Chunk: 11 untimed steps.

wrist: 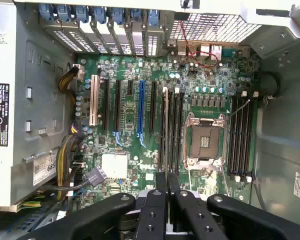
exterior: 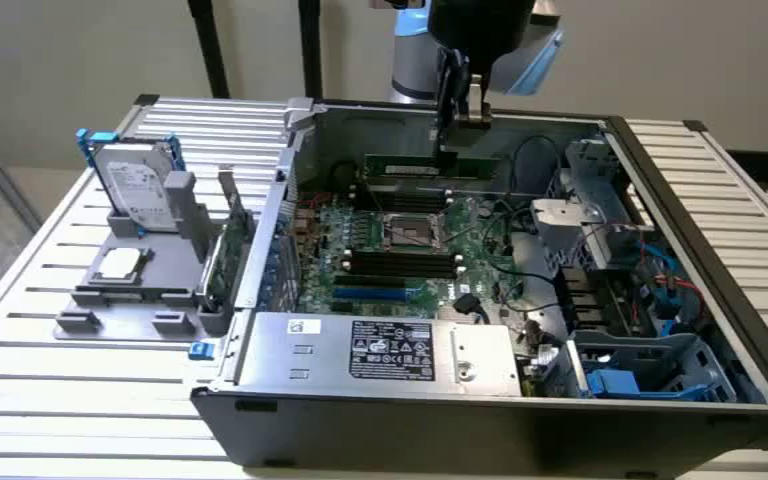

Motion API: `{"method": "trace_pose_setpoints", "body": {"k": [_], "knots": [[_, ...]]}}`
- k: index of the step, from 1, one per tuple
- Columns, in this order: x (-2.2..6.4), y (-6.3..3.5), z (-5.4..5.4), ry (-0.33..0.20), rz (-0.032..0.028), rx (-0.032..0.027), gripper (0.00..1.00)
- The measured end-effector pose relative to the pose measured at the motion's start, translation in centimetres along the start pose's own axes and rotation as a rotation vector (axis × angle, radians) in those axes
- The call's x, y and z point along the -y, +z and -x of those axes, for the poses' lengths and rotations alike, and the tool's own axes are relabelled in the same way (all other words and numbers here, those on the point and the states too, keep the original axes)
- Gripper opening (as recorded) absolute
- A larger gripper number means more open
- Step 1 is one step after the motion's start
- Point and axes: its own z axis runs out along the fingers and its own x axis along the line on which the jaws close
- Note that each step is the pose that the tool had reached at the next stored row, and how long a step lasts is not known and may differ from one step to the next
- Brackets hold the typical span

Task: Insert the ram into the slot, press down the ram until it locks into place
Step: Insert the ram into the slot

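Observation:
My gripper reaches down into the open computer case and is shut on the ram, a long thin green stick held level, well above the motherboard. In the wrist view the two fingers are pressed close together. The ram's thin pale edge runs out from between them, seen edge-on. Below it lie the black memory slots, a bank of several alike between the CPU socket and the blue socket, also seen in the exterior view. A second bank of black slots lies beyond the CPU socket.
The open CPU socket sits mid-board, and the blue socket lies nearer the power supply box. A drive cage and cables crowd the exterior view's right. On the exterior view's left, a grey fixture holds an upright green card and a hard drive.

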Motion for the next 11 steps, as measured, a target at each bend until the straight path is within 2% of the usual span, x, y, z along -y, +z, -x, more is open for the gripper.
{"method": "trace_pose_setpoints", "body": {"k": [11], "knots": [[0.0, 0.0, 0.0, 0.0, 0.0, 0.0, 0.13]]}}
